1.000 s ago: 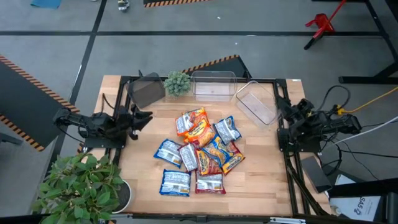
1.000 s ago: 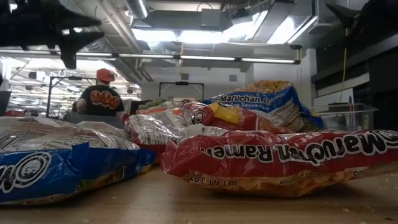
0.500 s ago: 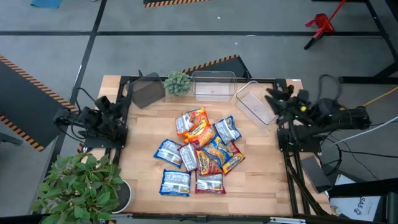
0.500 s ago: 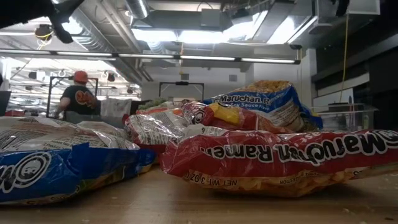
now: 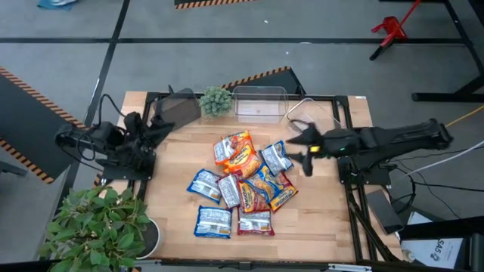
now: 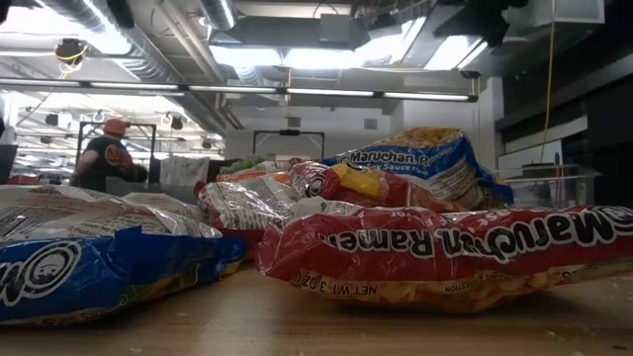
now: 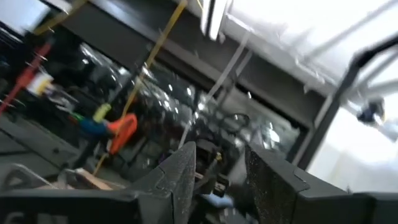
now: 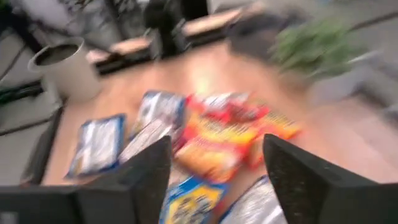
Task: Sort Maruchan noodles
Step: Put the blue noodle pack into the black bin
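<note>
Bare wood rings the Maruchan noodles (image 5: 243, 180) heaped mid-table (image 5: 318, 219); right gripper (image 5: 301, 148) hangs spread, empty, just beside the heap's right edge; left gripper (image 5: 168, 125), fingers apart, empty, waits at the left rim; a person (image 6: 105, 155) stands in the room behind.

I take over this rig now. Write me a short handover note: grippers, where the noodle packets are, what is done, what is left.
Right gripper: open, empty, reaching over the table beside the pile.
Left gripper: open, empty, at the table's left edge.
Noodle packets: all in one mixed heap mid-table, blue, orange and red together.
Clear bins: at the table's back edge, nothing in them.
Done: nothing sorted.
Left: every packet to sort.
</note>
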{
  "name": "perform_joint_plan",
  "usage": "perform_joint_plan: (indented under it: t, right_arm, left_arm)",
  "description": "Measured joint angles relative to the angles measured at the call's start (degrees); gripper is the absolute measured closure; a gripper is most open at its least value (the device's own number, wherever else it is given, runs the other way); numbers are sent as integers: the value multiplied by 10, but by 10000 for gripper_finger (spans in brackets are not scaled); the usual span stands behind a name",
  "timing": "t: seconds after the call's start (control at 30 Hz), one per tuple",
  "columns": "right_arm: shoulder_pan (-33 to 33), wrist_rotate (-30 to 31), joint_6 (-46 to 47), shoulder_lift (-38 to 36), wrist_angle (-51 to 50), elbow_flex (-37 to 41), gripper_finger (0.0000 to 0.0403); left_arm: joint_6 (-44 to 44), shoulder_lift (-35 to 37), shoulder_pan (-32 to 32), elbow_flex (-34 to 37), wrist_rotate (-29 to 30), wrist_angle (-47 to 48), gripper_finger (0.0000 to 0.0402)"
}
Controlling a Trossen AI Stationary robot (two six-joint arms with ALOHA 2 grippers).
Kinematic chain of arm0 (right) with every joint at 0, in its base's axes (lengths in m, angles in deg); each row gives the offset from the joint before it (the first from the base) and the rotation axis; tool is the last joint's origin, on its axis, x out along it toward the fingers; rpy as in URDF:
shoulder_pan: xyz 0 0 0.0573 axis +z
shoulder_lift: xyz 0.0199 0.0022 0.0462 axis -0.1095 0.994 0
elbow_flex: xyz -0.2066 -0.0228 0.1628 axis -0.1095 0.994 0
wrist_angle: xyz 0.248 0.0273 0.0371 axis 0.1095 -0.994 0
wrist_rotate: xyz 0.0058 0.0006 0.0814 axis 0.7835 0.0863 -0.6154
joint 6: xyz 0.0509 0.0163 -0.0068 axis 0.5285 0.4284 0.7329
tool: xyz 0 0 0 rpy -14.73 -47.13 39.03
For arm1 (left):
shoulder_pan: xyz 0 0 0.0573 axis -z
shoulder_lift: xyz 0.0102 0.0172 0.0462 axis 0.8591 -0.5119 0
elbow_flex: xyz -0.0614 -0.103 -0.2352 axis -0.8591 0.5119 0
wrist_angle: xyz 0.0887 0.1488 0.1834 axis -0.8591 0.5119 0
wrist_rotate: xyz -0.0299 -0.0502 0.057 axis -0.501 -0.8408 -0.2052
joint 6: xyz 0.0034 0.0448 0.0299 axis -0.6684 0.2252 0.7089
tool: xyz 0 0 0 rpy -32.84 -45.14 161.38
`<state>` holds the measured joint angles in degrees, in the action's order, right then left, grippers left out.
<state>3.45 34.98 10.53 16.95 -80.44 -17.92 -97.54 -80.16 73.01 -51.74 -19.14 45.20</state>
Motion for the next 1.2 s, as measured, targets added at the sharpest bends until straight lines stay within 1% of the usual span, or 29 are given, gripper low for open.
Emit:
perform_joint_plan:
  t: [0.13,0.27,0.47,0.67,0.83,1.03,1.2]
  right_arm:
    - [0,-88,44,69,-3,0,104]
    - [0,-131,78,135,-2,0,82]
    - [0,-145,87,215,7,0,79]
    - [0,-146,110,267,10,0,79]
    - [1,-175,137,295,40,0,79]
    - [1,-190,139,322,46,0,79]
    - [0,-190,154,342,47,0,80]
  left_arm:
    - [13,-55,0,-50,-48,38,240]
    - [30,-87,0,-79,-73,49,221]
    - [35,-92,0,-83,-75,56,208]
    - [32,-91,0,-83,-75,58,207]
    - [30,-91,0,-83,-74,69,207]
    - [26,-91,0,-83,-74,81,207]
    - [26,-91,0,-83,-74,84,207]
